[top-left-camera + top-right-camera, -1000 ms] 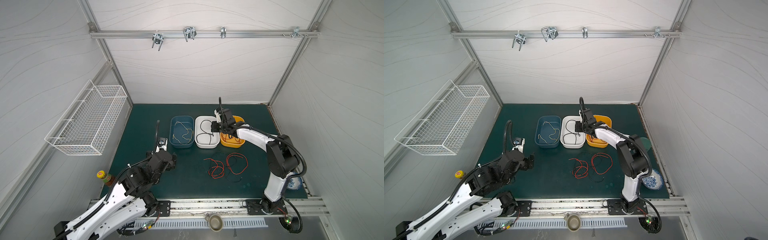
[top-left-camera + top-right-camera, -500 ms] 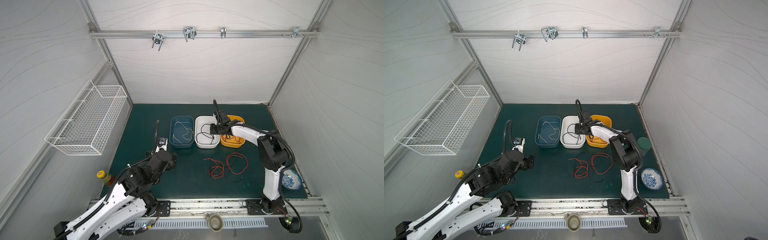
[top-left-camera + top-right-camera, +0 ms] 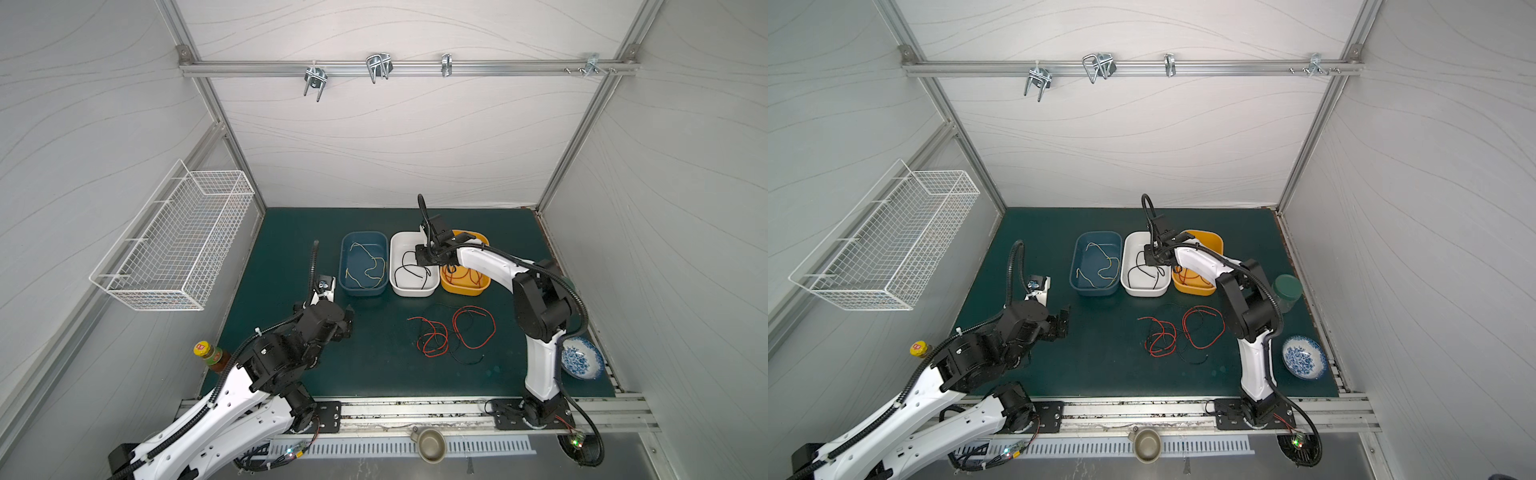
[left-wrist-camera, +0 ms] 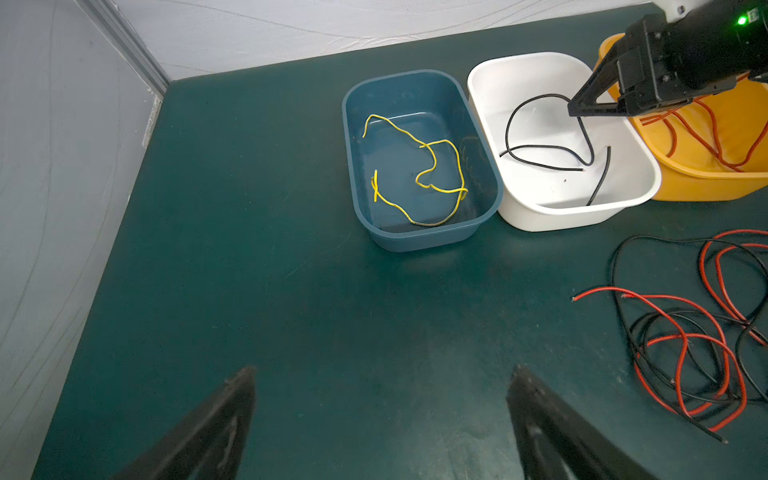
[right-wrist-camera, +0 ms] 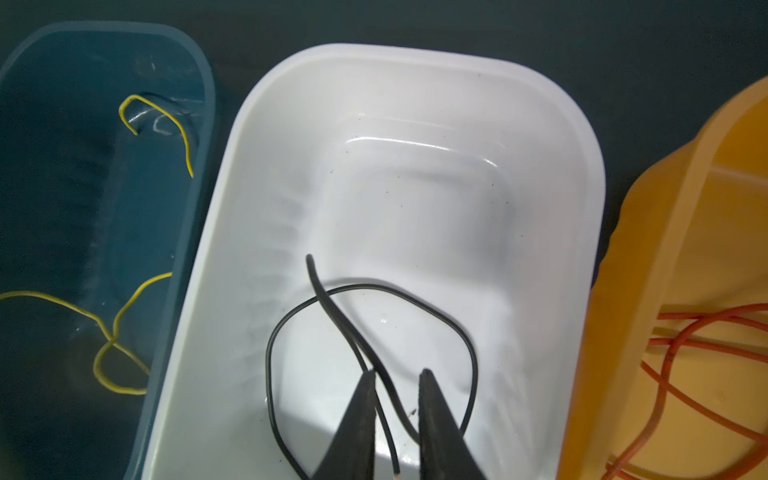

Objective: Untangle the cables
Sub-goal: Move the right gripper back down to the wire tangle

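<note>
A tangle of red and black cables (image 3: 451,332) (image 3: 1179,332) (image 4: 698,332) lies on the green mat. One yellow cable (image 3: 368,266) (image 4: 419,174) lies in the blue bin (image 3: 345,266). My right gripper (image 3: 420,258) (image 5: 397,374) hangs low in the white bin (image 5: 415,62). Its jaws stand slightly apart, and a black cable (image 5: 370,332) runs loosely through the gap. Red cable (image 3: 463,276) sits in the orange bin (image 3: 484,286). My left gripper (image 3: 348,320) (image 4: 383,370) hovers open over bare mat, left of the tangle, holding nothing.
A wire basket (image 3: 178,241) hangs on the left wall. A sauce bottle (image 3: 212,355) stands at the mat's front left. A blue patterned bowl (image 3: 582,358) and a green-lidded jar (image 3: 1286,291) sit by the right arm's base. A metal cup (image 3: 430,442) sits at the front rail.
My right gripper has shifted left from the orange bin's edge into the white bin, and its jaws have parted around the black cable. The left arm has stayed still.
</note>
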### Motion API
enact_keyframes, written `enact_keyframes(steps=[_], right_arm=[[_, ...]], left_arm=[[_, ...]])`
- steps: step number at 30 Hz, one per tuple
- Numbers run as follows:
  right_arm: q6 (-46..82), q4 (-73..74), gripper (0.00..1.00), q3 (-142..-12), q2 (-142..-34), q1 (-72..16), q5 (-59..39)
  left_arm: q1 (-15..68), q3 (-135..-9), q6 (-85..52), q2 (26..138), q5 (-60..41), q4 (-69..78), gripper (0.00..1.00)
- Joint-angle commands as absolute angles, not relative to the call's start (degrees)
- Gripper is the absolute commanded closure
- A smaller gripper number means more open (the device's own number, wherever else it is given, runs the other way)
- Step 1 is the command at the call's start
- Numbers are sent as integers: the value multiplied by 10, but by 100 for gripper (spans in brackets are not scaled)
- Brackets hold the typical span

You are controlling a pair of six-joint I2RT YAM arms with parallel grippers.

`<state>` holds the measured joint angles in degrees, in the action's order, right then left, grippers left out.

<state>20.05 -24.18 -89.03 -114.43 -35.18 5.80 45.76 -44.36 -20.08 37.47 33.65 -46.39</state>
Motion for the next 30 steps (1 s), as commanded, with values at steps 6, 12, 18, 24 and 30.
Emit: enact_keyframes(steps=[6,12,18,24,30], right_arm=[[191,-290,67,-915,-1118,-360,75],[195,-281,52,-880,-1035,-371,78],[206,-256,33,-785,-914,-389,86],[223,-247,13,-671,-787,-400,90],[247,-266,1,-564,-675,-417,109]], left_arm=[[453,-446,-199,374,336,-441,5],[452,-446,-200,376,336,-441,5],[452,-445,-199,380,335,-441,5],[452,-446,-200,387,333,-443,5],[453,-447,-201,403,328,-444,5]])
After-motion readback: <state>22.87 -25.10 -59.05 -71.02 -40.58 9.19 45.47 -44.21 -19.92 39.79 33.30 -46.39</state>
